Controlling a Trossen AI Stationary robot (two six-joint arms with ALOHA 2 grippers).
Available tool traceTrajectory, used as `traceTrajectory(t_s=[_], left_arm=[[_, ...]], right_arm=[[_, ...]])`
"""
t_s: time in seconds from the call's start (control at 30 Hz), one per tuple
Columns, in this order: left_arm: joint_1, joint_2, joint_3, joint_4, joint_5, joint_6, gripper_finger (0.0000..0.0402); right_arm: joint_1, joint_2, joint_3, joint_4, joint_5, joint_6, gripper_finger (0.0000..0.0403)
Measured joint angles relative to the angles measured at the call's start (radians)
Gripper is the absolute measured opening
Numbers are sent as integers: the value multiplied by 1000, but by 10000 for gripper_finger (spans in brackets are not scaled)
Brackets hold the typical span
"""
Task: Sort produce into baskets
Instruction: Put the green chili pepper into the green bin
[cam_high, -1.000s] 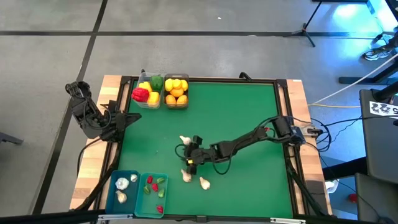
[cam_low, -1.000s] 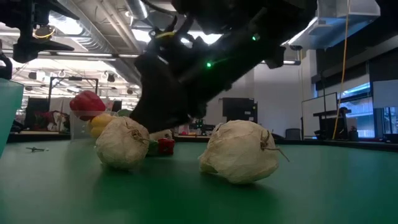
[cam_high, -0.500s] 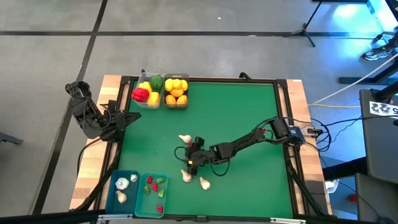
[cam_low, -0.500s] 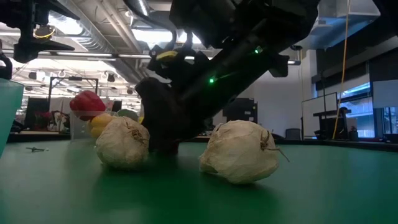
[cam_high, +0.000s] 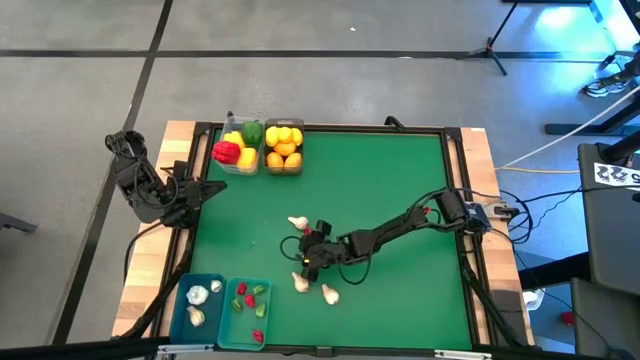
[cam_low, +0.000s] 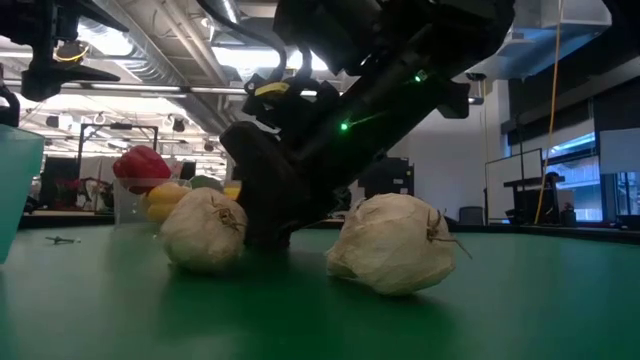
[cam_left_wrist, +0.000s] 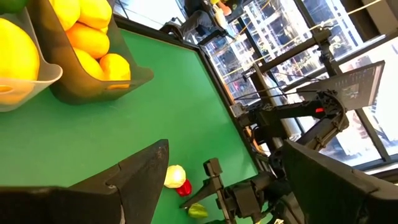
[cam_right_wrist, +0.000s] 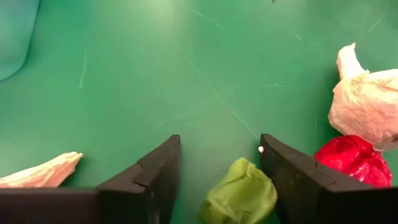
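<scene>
The right pincer (cam_right_wrist: 217, 168) hovered low at the frame's centre, fingers apart around a green chili (cam_right_wrist: 239, 193) but not clamped on it. A red chili (cam_right_wrist: 347, 158) lay just beside it, against a garlic bulb (cam_right_wrist: 367, 102). The step in hand looked like picking up the green chili; next it would need to close, lift, and carry to the teal bin (cam_high: 249, 310) at lower left holding chilies. The left pincer (cam_high: 205, 189) waited, released, at the desk's (cam_high: 400, 180) left edge. Counted: four bins, three loose garlic bulbs, two loose chilies.
</scene>
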Motion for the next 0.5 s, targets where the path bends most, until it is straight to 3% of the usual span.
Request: traceTrajectory(t_s=[0.27,0.5], left_arm=[[0,0,0,0,0,-3,306],[0,0,0,0,0,-3,306]], right_arm=[[0,-4,3,-5,-6,18,147],[-1,-14,69,-19,-43,-43,125]])
